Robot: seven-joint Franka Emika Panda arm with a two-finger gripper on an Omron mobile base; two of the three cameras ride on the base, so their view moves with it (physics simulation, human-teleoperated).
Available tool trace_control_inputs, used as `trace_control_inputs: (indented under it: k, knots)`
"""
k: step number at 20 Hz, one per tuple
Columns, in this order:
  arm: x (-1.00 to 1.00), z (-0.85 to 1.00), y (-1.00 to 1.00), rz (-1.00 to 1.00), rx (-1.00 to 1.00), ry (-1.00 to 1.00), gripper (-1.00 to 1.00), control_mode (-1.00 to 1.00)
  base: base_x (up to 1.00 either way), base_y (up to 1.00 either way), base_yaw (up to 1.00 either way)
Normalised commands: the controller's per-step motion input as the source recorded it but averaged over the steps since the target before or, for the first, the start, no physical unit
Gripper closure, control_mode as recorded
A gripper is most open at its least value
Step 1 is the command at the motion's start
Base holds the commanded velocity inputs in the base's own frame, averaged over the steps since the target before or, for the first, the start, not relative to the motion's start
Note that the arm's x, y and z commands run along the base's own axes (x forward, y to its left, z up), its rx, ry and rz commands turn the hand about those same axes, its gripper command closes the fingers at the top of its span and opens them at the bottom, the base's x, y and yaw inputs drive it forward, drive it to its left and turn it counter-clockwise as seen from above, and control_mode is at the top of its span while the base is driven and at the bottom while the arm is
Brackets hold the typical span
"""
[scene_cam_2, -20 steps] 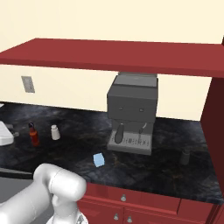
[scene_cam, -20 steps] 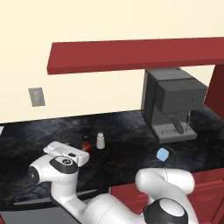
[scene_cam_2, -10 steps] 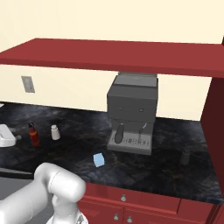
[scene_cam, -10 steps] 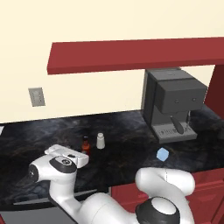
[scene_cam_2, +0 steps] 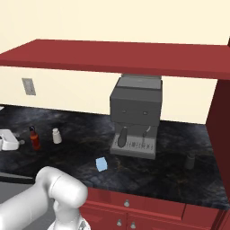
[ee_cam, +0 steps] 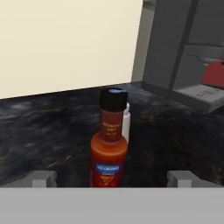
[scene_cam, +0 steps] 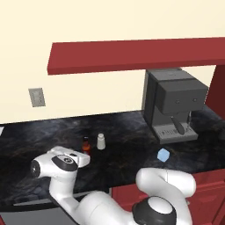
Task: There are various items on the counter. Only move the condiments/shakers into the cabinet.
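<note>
The slim red sauce bottle point(ee_cam: 109, 151) with a black cap stands upright on the black counter point(ee_cam: 48, 127), centred between my gripper's point(ee_cam: 112, 179) open fingertips point(ee_cam: 43, 178). The whitish-grey shaker point(ee_cam: 127, 122) stands just behind it. In the left base view the gripper point(scene_cam: 86, 154) is low over the counter point(scene_cam: 127, 127), right in front of the bottle point(scene_cam: 86, 143), with the shaker point(scene_cam: 101, 141) to its right. The black shaker point(scene_cam_2: 190, 161) stands far right of the coffee machine. The dark red cabinet point(scene_cam: 136, 55) spans overhead.
A big grey coffee machine point(scene_cam: 173, 105) stands at the back right under the cabinet. A small light-blue block point(scene_cam: 163, 154) lies in front of it near the counter's edge. Red lower cupboards point(scene_cam_2: 134, 209) run below. A wall outlet point(scene_cam: 37, 97) sits at the left.
My hand has crept slightly closer to the red bottle. The jaws have stayed open and the items have not moved.
</note>
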Motion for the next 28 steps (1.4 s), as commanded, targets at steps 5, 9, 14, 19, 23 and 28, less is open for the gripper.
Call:
trace_control_inputs:
  k: [5,9,14,19,23,28]
  knots:
    - [0.16,-0.05,-0.16,0.0,0.0,0.02,-1.0,-1.0,0.0,0.0,0.0]
    - [0.2,0.0,-0.08,0.0,0.0,0.0,-1.0,-1.0,0.0,0.0,0.0]
    - [0.2,0.0,-0.01,0.0,0.0,0.0,-1.0,-1.0,0.0,0.0,0.0]
    - [0.27,-0.01,-0.03,0.0,0.0,0.0,-1.0,-1.0,0.0,0.0,0.0]
    - [0.26,0.0,-0.04,0.0,0.0,0.0,-1.0,-1.0,0.0,0.0,0.0]
    - [0.24,0.0,-0.03,0.0,0.0,0.0,-1.0,-1.0,0.0,0.0,0.0]
